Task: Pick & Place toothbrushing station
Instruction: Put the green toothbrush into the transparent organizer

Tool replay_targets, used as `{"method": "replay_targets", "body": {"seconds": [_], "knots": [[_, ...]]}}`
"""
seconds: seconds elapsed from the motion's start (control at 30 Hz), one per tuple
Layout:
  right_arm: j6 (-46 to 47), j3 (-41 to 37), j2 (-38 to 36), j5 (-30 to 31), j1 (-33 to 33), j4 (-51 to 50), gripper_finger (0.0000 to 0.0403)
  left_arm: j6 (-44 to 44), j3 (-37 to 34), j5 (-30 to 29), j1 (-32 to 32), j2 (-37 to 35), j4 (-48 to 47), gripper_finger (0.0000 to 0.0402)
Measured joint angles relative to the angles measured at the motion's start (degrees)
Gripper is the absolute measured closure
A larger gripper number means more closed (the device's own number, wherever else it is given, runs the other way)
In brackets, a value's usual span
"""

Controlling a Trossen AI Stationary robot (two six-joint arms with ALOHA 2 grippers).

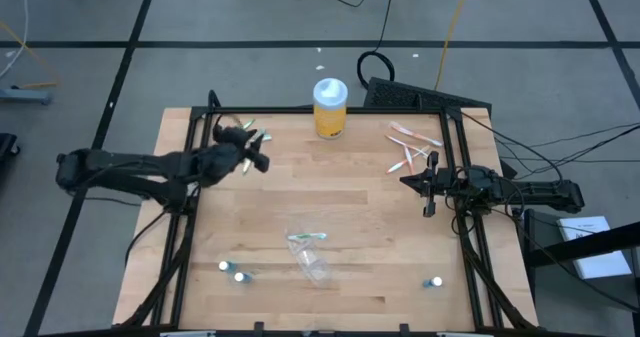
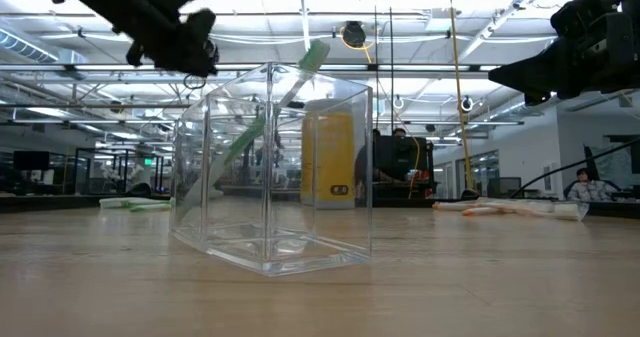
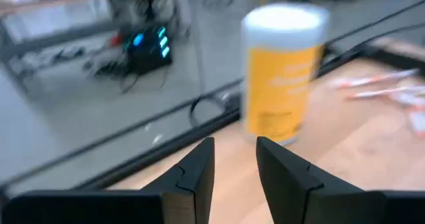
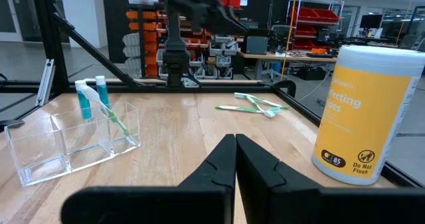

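Evidently the toothbrushing station [image 1: 311,255] has been set near the front middle of the surface [image 1: 350,192] so that both arms can reach it from their sides. It is a clear, box-like container with an inner divider, and it stands upright in the low view. A green toothbrush [image 2: 290,89] already leans in it, its head poking above the rim, which suggests the loading is partly done.

The left pincer [image 3: 236,159] hovers over the far left part of the surface, well apart from the station. Its jaws stand partly apart with nothing seen between them, so it reads as released and empty. From its own wrist view it faces the yellow jar [image 1: 330,108], which stands at the far edge near the middle. Green toothbrushes [image 1: 252,139] lie on the wood just beside this pincer, and that is probably why the arm is there: they look like the next things to collect.

The right pincer [image 4: 235,146] is clenched, its fingers pressed together on nothing. It waits by the right edge, clear of the working area so as not to block the other arm. A loose bunch of pink and white toothbrushes [image 1: 411,147] lies on the far right, near that arm.

Two small white-capped blue tubes [image 4: 89,96] stand beyond the station in the right wrist view, towards the near left corner.
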Motion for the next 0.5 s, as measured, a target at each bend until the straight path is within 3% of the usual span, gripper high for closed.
{"method": "replay_targets", "body": {"seconds": [0.13, 0.3, 0.5], "knots": [[0.0, 0.0, 0.0, 0.0, 0.0, 0.0, 0.0399, -4.2, 0.6, 6.3, 9.6, 3.3, -7.0, 0.0282], [0.0, 0.0, 0.0, 0.0, 0.0, 0.0, 0.0399, -5.0, 0.8, 18.5, 19.5, 11.3, -5.9, 0.0282], [0.0, 0.0, 0.0, 0.0, 0.0, 0.0, 0.0399, -9.2, 4.3, 27.7, 29.8, 22.9, -7.1, 0.0282]]}}
